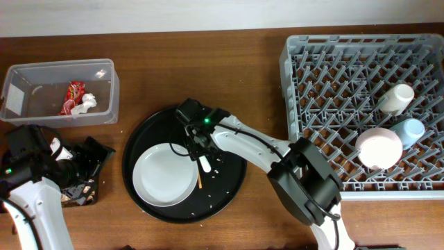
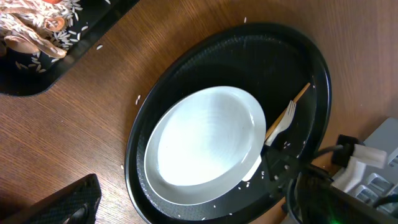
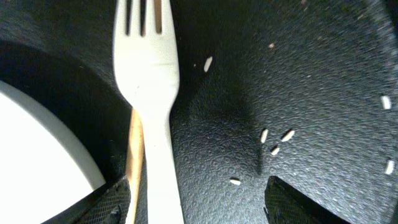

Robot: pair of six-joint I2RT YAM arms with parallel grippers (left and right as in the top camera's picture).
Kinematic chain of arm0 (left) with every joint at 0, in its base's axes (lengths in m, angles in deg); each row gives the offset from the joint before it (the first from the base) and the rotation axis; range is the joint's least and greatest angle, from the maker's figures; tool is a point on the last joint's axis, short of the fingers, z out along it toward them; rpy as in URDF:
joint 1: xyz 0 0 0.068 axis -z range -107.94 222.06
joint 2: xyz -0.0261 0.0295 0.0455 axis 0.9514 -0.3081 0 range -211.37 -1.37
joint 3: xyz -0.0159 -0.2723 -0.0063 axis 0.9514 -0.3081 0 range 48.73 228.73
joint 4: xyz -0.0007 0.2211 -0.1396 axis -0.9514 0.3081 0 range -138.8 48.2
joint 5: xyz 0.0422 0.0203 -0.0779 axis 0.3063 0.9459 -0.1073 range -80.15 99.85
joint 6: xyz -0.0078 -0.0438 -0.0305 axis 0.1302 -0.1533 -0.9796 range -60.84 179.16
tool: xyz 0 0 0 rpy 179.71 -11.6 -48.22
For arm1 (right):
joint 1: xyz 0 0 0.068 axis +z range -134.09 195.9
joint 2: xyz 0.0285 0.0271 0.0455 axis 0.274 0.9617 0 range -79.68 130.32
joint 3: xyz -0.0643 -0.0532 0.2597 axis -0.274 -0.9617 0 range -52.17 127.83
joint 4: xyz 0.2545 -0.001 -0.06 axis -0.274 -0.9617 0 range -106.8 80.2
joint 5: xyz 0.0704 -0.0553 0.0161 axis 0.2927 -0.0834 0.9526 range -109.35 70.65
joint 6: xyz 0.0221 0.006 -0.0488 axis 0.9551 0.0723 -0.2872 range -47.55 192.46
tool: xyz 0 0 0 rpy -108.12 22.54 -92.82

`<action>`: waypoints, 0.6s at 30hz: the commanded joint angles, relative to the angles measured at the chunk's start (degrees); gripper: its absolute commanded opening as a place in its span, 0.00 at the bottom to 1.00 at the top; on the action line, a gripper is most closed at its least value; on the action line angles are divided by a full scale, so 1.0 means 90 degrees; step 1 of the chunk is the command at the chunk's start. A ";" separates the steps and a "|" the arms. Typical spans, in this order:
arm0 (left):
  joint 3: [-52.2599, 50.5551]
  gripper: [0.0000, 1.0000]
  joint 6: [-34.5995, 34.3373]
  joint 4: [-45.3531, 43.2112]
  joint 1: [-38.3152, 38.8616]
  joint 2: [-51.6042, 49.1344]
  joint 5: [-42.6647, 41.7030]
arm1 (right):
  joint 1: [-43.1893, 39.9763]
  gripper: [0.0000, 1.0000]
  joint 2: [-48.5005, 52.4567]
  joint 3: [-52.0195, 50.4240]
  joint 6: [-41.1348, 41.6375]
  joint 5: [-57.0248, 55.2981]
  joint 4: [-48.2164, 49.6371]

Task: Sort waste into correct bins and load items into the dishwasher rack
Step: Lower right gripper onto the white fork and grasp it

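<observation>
My right gripper [image 1: 198,149] is open, low over the round black tray, with its fingers [image 3: 205,202] on either side of the white plastic fork's [image 3: 149,93] handle. The thin wooden stick [image 3: 134,149] lies against the fork, next to the white plate [image 1: 164,175]. My left gripper [image 1: 87,170] is open and empty over the flat black tray [image 1: 76,196], which holds rice [image 2: 37,28] and scraps. The clear tub [image 1: 111,90] holds the red wrapper [image 1: 73,94] and crumpled white paper [image 1: 84,104]. The grey rack [image 1: 333,90] holds the white cup [image 1: 395,98], light-blue cup [image 1: 412,130] and white bowl [image 1: 379,147].
The large round black tray [image 1: 156,125] sits mid-table with loose rice grains on it. The right arm stretches from the front edge across the tray's right side. The rack fills the right of the table. Bare wood lies between the tub and the rack.
</observation>
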 commanded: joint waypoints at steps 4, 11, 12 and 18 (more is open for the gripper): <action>-0.0002 0.99 -0.0034 0.0005 0.0007 0.0000 -0.0024 | 0.0029 0.56 0.0206 0.0027 0.0061 -0.0248 -0.0078; -0.0002 0.99 -0.0034 0.0005 0.0007 0.0000 -0.0024 | 0.0029 0.24 0.0204 0.0034 0.0058 -0.0393 -0.0136; -0.0002 0.99 -0.0034 0.0002 0.0007 0.0000 -0.0024 | 0.0029 0.19 0.0197 0.0034 0.0058 -0.0391 -0.0136; -0.0002 0.99 -0.0034 0.0005 0.0007 0.0002 -0.0024 | -0.0153 0.04 0.0160 0.0850 0.0056 -0.0393 -0.0867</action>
